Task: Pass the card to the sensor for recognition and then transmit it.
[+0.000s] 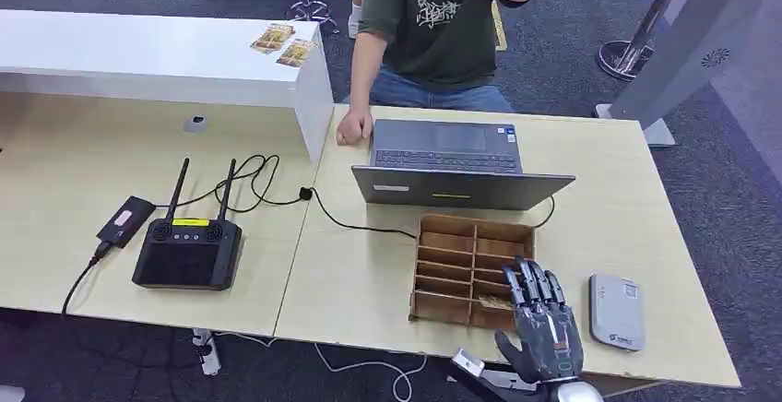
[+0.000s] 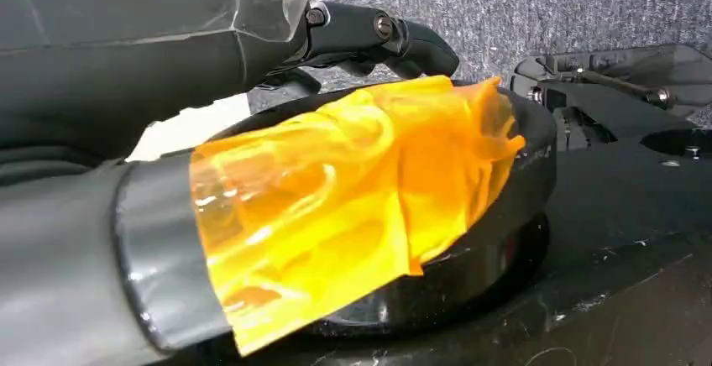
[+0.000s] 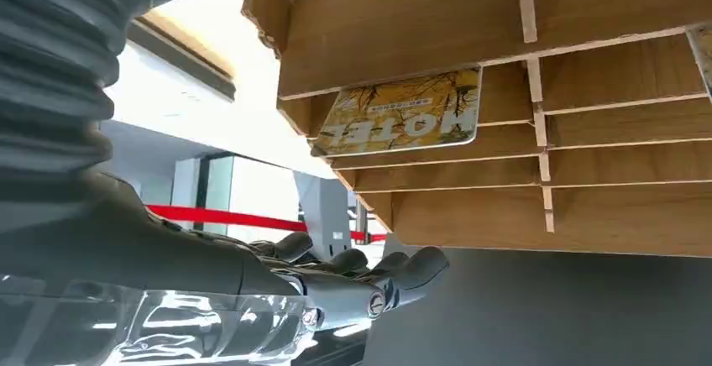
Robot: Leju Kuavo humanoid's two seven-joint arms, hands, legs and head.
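Note:
A wooden divided box stands on the table in front of the laptop. In its front right compartment lies a yellow card printed HOTEL. My right hand hovers at the box's front right corner with its fingers spread and nothing in them, just short of the card. To the right of the hand a grey-white sensor pad lies flat on the table. My left hand hangs low beside my body, wrapped in orange film, and holds nothing.
A person in a green shirt sits behind the half-open laptop, one hand on the table. A black antenna unit, a small black box and cables lie at left. Two more cards rest on the white counter.

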